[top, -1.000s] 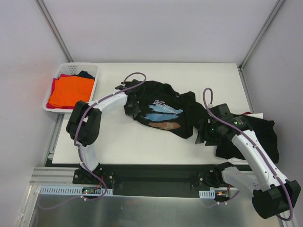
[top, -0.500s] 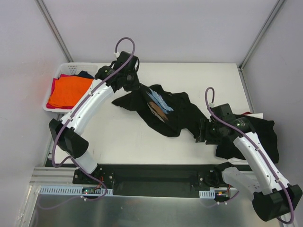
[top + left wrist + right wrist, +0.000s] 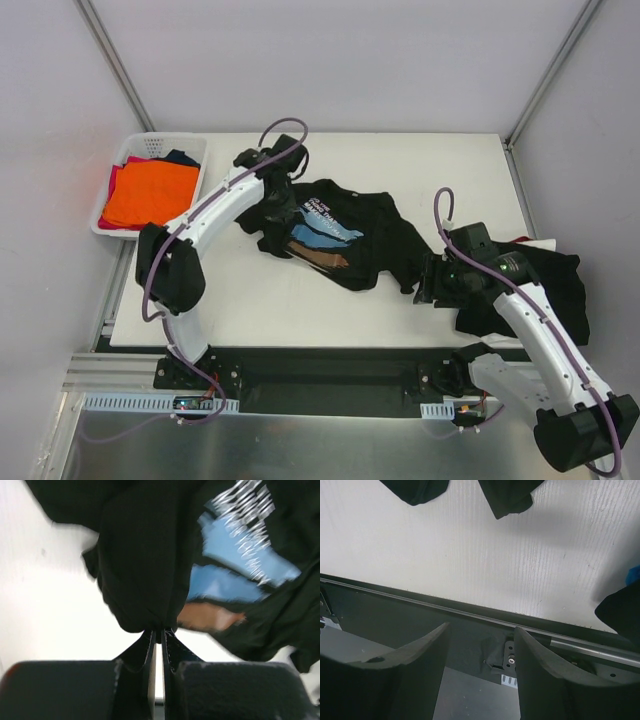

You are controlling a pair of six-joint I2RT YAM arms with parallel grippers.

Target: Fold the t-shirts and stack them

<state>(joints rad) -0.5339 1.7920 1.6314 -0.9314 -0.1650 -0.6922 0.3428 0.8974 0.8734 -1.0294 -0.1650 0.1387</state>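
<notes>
Left gripper [image 3: 159, 632]: jaws pressed together on a bunched fold of the printed black t-shirt [image 3: 145, 570]. The cloth rises from the fingertips in a dark hump. The blue, tan and white print lies just right of the pinch in the left wrist view.

From above, the left gripper [image 3: 277, 192] sits at the shirt's far left end, toward the desk's [image 3: 440, 170] far left part. The printed black t-shirt [image 3: 335, 235] spreads from there toward the desk's middle, crumpled, print facing up.

Right gripper [image 3: 480, 630]: jaws stand apart, nothing between them. It looks down at the desk's near edge. Two black cloth tips show at the top of the right wrist view, clear of the fingers [image 3: 427, 652].

From above, the right gripper [image 3: 425, 280] is near the desk's near edge, right of centre. It is just beside the printed shirt's right end; I cannot tell whether they touch.

Count:
- Second black t-shirt [image 3: 555, 290]: one heap at the desk's right edge, partly under the right arm.
- White lattice basket [image 3: 160, 143]: one, at the desk's far left corner.
- In the basket:
  - orange t-shirt [image 3: 148, 195]: one, on top
  - red cloth [image 3: 112, 188]: showing at its left edge
  - navy cloth [image 3: 181, 157]: at the far end

Black shirts on the desk: two.
</notes>
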